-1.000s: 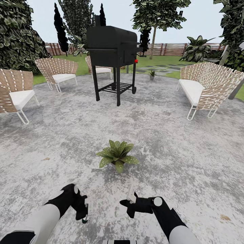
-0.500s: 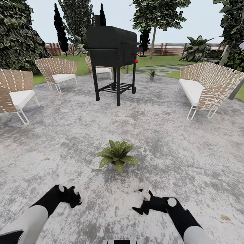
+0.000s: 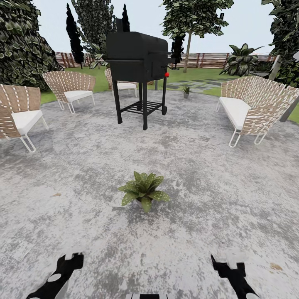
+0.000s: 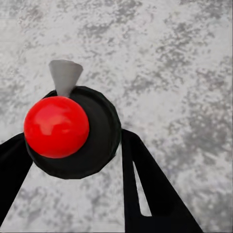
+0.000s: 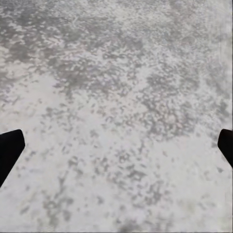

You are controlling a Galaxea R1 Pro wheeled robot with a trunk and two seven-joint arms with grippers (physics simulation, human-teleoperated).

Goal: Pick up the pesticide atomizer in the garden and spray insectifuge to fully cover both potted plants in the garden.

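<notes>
The pesticide atomizer (image 4: 73,131), a dark round bottle with a red top and a grey nozzle, sits between the two black fingers of my left gripper (image 4: 77,162), which is shut on it. In the head view that left gripper (image 3: 68,262) is low at the left, over the patio. My right gripper (image 3: 228,264) is low at the right and open, with bare stone between its fingertips (image 5: 9,150). One potted plant (image 3: 143,190) stands on the patio ahead of both grippers, its green leaves dotted with pale specks. The second potted plant (image 3: 186,91) stands far off by the patio's edge.
A black grill on legs (image 3: 139,70) stands mid-patio beyond the near plant. Wicker seats (image 3: 70,85) line the left side and a wicker sofa (image 3: 249,108) the right. Grass, stepping stones and a wooden fence (image 3: 207,60) lie behind.
Both arms have drawn back and apart toward the bottom corners of the head view. The plants and the camera have not moved.
</notes>
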